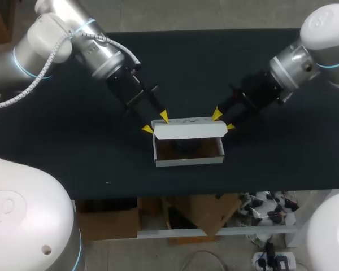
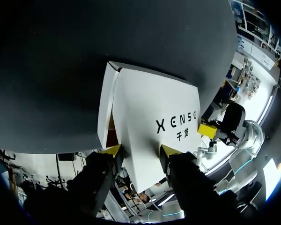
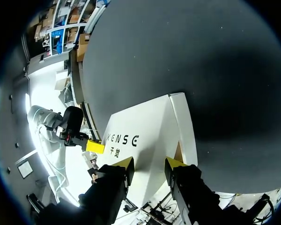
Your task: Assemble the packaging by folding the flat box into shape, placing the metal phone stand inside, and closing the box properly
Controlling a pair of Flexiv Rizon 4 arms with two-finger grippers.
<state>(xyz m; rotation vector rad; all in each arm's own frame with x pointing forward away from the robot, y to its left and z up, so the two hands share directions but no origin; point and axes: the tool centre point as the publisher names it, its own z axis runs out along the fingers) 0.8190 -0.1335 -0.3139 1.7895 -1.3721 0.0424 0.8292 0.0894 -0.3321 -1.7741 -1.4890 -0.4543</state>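
The left claw (image 1: 156, 122) is held with its yellow tips apart and clamped on nothing. In the left wrist view (image 2: 142, 150) the tips are seen set against the outer face of the lid (image 2: 152, 126). The right claw (image 1: 224, 121) is likewise parted and set against the same panel at its other end (image 3: 150, 163). The lid (image 1: 189, 130) is hinged along the far wall of the box (image 1: 188, 160) and is tilted over the opening, not yet shut. The box's inside is shadowed, so the phone stand cannot be made out with certainty.

Several faults may be expected from here:
- If one claw is driven ahead of the other, the lid is likely to be skewed and its front edge may land on the wall rather than be tucked behind it.
- Since the front of the box is not braced, the whole box could be slid toward the near edge.
- A tip may also be slipped off the panel's edge, and the card creased.

The box is placed at the middle of the worktop (image 1: 73, 147), close to its near edge. The worktop is covered in black cloth, with more room left on the far side.
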